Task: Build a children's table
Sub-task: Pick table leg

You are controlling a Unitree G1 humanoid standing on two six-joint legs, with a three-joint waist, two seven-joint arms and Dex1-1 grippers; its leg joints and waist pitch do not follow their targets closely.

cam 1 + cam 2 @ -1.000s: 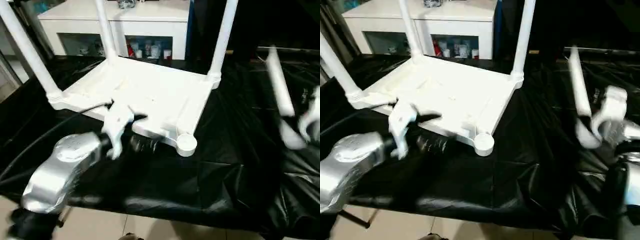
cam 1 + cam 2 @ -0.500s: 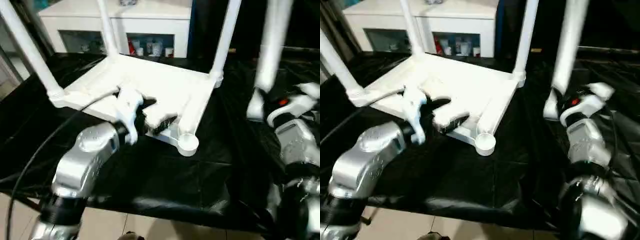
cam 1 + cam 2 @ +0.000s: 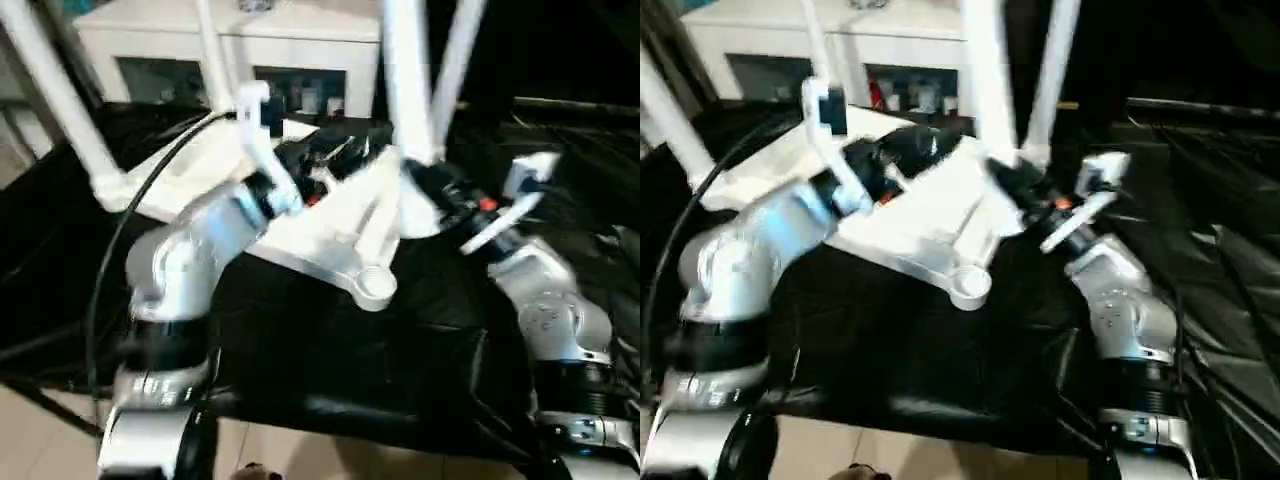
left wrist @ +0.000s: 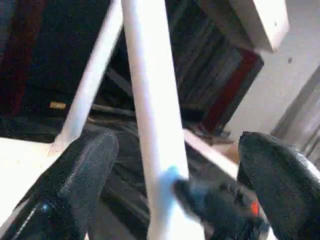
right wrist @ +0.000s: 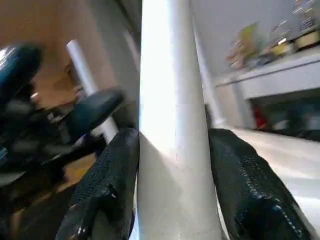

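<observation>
The children's table's tabletop [image 3: 345, 225] lies upside down on the black cover. Three white legs stand in its corner sockets: one at the left [image 3: 60, 90], one at the back [image 3: 212, 60], one at the back right [image 3: 458, 50]. The near corner socket [image 3: 372, 288] holds no leg. My right gripper [image 3: 425, 195] is shut on the fourth leg [image 3: 405, 100], holding it upright over the tabletop's right edge; its pads [image 5: 115, 180] press both sides of the leg [image 5: 172, 100]. My left gripper [image 3: 335, 155] is open, its fingers [image 4: 85, 175] spread wide toward that leg [image 4: 152, 115] without touching it.
The black cover [image 3: 330, 350] drapes the work table down to its near edge, with pale floor below. A white glass-doored cabinet [image 3: 300, 30] stands behind. A black cable [image 3: 110, 270] loops off my left arm. My right forearm [image 3: 545, 300] rises at the right.
My right arm has carried the fourth leg from the far right to upright over the tabletop. My left gripper has risen from the tabletop's near edge to the leg. The head camera stayed put.
</observation>
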